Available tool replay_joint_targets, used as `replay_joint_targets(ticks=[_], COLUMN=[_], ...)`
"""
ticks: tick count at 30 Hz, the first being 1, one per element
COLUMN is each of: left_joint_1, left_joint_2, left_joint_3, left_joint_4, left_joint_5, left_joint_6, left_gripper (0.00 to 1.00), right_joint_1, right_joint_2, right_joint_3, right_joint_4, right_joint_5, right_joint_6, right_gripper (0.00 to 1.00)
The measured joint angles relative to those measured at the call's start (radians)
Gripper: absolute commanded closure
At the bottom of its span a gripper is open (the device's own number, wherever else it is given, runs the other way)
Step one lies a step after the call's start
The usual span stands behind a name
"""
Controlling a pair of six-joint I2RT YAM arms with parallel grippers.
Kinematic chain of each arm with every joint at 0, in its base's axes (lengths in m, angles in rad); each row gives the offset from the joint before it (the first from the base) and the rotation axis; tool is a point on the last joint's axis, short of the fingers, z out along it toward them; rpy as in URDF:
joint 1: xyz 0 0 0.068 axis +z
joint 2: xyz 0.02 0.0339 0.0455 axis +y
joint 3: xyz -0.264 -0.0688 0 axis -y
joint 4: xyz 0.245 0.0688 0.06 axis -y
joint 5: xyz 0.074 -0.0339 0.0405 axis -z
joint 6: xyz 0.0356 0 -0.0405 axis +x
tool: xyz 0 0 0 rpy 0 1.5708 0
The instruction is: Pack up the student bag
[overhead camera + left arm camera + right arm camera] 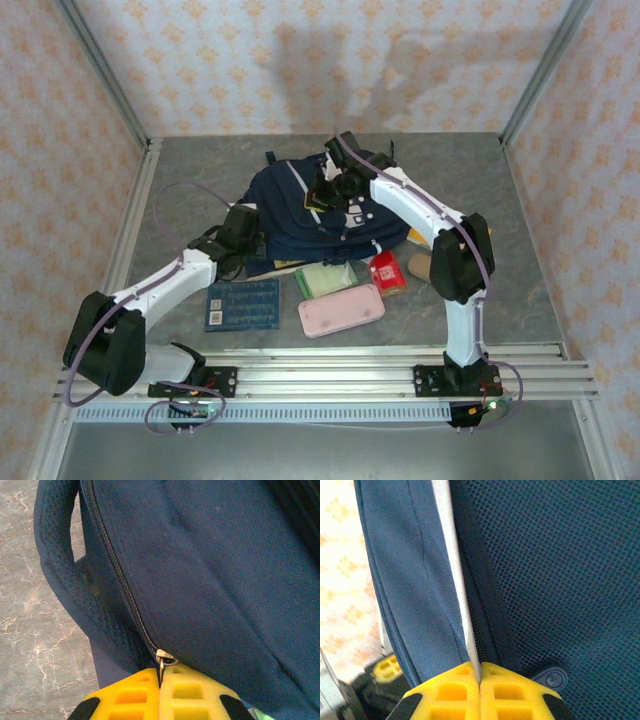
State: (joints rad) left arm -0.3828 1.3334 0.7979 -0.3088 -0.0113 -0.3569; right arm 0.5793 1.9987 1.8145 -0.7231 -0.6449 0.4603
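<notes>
The navy student bag (300,200) lies flat in the middle of the table, grey stripes showing. At its left edge my left gripper (243,243) is shut on the metal zipper pull (163,661), which sits at the near end of the closed zipper line (120,575). The yellow fingers (130,695) press together around the pull. Over the middle of the bag my right gripper (335,183) is shut on a fold of the bag's fabric by the grey stripe (457,590), beside the mesh panel (560,570).
In front of the bag lie a blue book (243,304), a pink case (341,309), a green notebook (326,277), a red packet (387,271) and a tan object (421,265). Metal frame rails and patterned walls enclose the table.
</notes>
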Motion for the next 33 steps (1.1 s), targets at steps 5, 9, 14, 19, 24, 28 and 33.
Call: replay_joint_targets(ticks=[5, 9, 14, 19, 24, 28, 33], left_joint_1=[0.03, 0.041, 0.047, 0.047, 0.047, 0.047, 0.047], left_joint_2=[0.077, 0.075, 0.025, 0.0, -0.032, -0.055, -0.055], left_joint_3=[0.036, 0.036, 0.029, 0.026, 0.005, -0.008, -0.016], left_joint_4=[-0.018, -0.021, -0.034, -0.052, -0.07, -0.082, -0.087], left_joint_5=[0.032, 0.035, 0.053, 0.08, 0.101, 0.111, 0.112], left_joint_6=[0.0, -0.004, -0.015, -0.027, -0.039, -0.045, -0.045], left_gripper=[1.0, 1.0, 1.0, 1.0, 1.0, 1.0, 1.0], right_joint_1=[0.035, 0.069, 0.087, 0.07, 0.014, -0.024, -0.124], right_joint_2=[-0.022, -0.063, -0.217, -0.454, -0.523, -0.467, -0.383], right_joint_3=[0.004, 0.004, -0.088, -0.285, -0.476, -0.604, -0.678], right_joint_4=[-0.046, -0.137, -0.148, -0.136, -0.161, -0.16, -0.091], right_joint_5=[0.056, 0.163, 0.342, 0.527, 0.64, 0.649, 0.587], right_joint_6=[-0.126, -0.176, -0.164, -0.076, 0.06, 0.164, 0.268], right_gripper=[0.75, 0.51, 0.55, 1.0, 1.0, 1.0, 1.0])
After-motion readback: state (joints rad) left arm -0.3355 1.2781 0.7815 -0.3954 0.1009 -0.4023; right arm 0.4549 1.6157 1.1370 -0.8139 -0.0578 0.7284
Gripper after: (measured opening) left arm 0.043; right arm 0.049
